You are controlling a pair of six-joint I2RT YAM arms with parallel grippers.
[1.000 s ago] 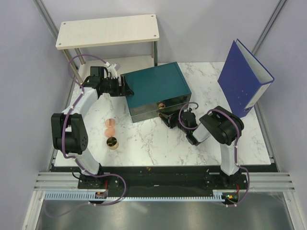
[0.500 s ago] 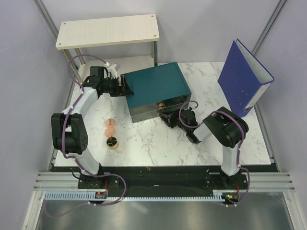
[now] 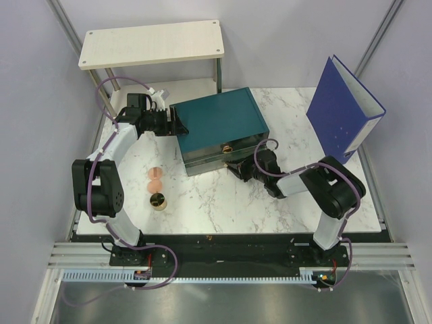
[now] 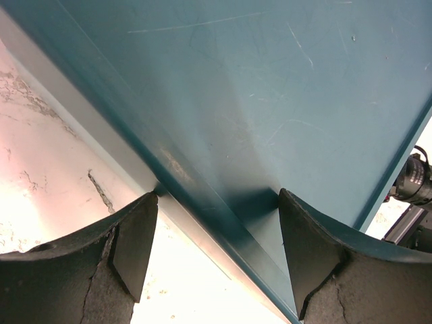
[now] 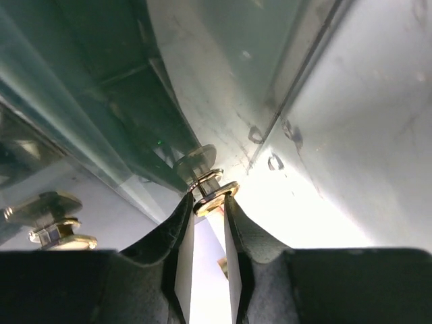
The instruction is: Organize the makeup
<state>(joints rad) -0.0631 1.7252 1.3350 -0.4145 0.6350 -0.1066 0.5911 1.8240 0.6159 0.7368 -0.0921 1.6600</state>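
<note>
Two peach-pink round discs (image 3: 155, 173) (image 3: 154, 184) and a gold-rimmed dark pot (image 3: 159, 200) lie on the marble table left of the teal drawer box (image 3: 219, 125). The tan stick and the mint-green tube are out of view. My right gripper (image 3: 237, 167) (image 5: 209, 200) is shut on a gold drawer handle (image 5: 216, 190) at the box's front. My left gripper (image 3: 177, 121) (image 4: 217, 223) is open, straddling the box's rear left edge (image 4: 202, 202) with its fingertips (image 4: 138, 233) against the box.
A blue ring binder (image 3: 344, 108) stands upright at the right back. A pale wooden shelf on metal legs (image 3: 152, 44) stands at the back left. A second gold handle (image 5: 50, 226) shows above the gripped one. The table edge (image 3: 223, 234) runs along the front.
My right arm's elbow has swung right and toward the near edge while its gripper stays on the handle. The left arm and the makeup have not moved.
</note>
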